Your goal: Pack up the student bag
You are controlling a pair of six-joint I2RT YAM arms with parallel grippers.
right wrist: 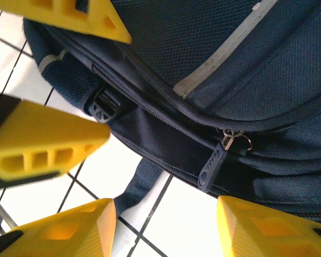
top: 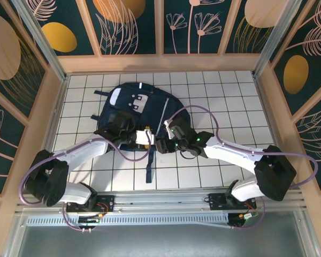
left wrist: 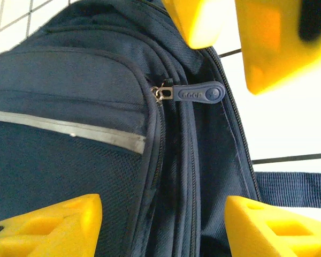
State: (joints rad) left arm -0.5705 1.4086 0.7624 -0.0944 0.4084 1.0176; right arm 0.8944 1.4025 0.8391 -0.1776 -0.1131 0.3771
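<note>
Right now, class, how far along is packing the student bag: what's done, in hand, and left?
Done, it seems: the bag lies flat on the table and looks zipped shut up to the zip pull. In hand: nothing; the left hand and right hand both hang open over that end. Left: probably more work at the zip; the bag's contents are hidden.

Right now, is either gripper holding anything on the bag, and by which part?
Nothing is held. The left gripper and right gripper both stand open over the bag; the zipper pull lies free.
</note>
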